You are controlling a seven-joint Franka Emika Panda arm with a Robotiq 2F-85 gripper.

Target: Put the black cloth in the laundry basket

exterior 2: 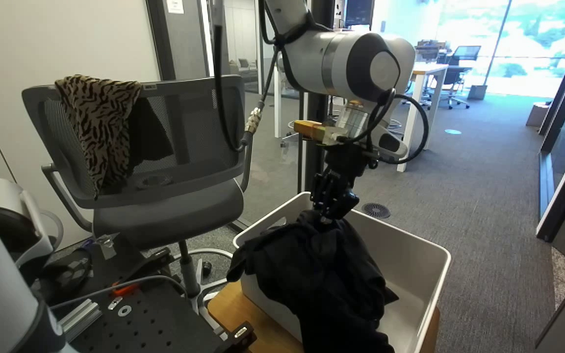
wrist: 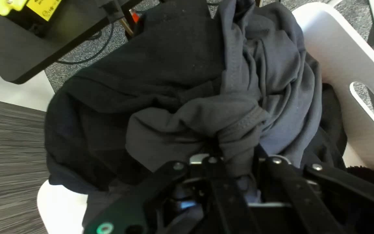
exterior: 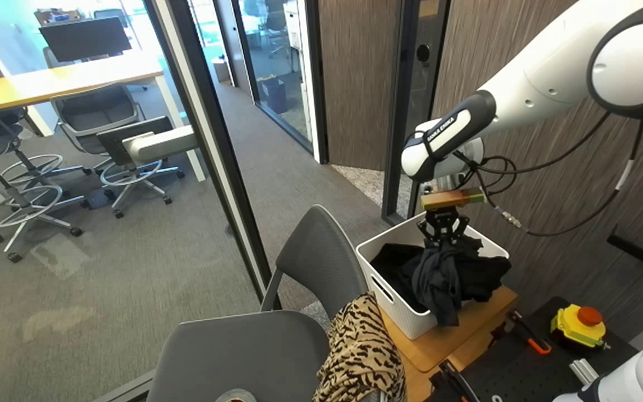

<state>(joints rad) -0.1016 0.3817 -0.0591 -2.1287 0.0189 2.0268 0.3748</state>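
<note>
Above basket (exterior 2: 402, 245), gripper (exterior: 442, 241) holds cloth (exterior 2: 321, 264) pinched between jaws; cloth sits partly inside, partly hanging outside. Advisable: lift, shift toward basket's middle, release only once nothing overhangs.

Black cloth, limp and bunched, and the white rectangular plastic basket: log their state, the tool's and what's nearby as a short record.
basket: white rectangular plastic basket, upright on a tan wooden board
cloth: large limp black cloth, part inside the basket, part hanging outside over its rim
tool: black two-fingered tool, over the basket, closed on the cloth
nearby: tan-and-black striped cloth draped over a grey mesh chair back; yellow box with red button
unclear: whether dark fabric lower inside is the same cloth
next, likely: bring hanging part in, release
</note>
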